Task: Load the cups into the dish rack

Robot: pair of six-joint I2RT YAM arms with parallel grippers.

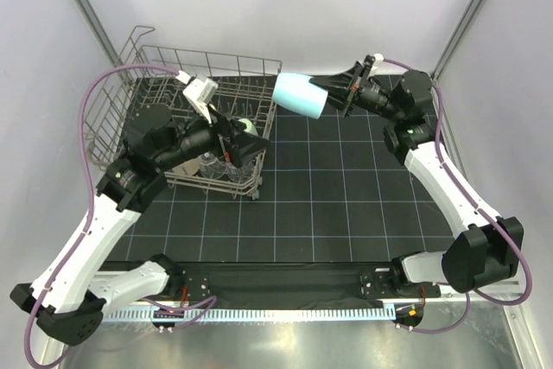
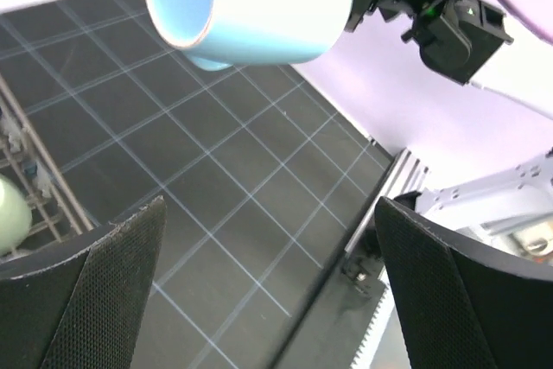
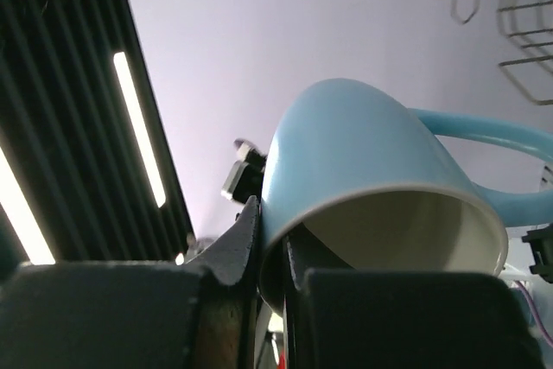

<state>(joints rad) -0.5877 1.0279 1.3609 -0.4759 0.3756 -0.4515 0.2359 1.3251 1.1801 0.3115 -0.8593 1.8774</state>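
your desk wears a black mat ruled in a pale grid. plain lilac walls box it in, with a metal post at each far corner. the wire rack stands at the mat's far left.

your right pincer is clenched on the light-blue mug, grasping the end away from the rack. it holds the mug on its side in the air, just beside the rack's right rim, base toward your left arm. your left pincer is released, fingers spread on nothing, over the rack's right part. a green cup sits in the rack just beside it.

your left arm covers the rack's middle. something clear lies under it, too faint to name. the mug's handle shows only in the right wrist view, cut off at the edge.
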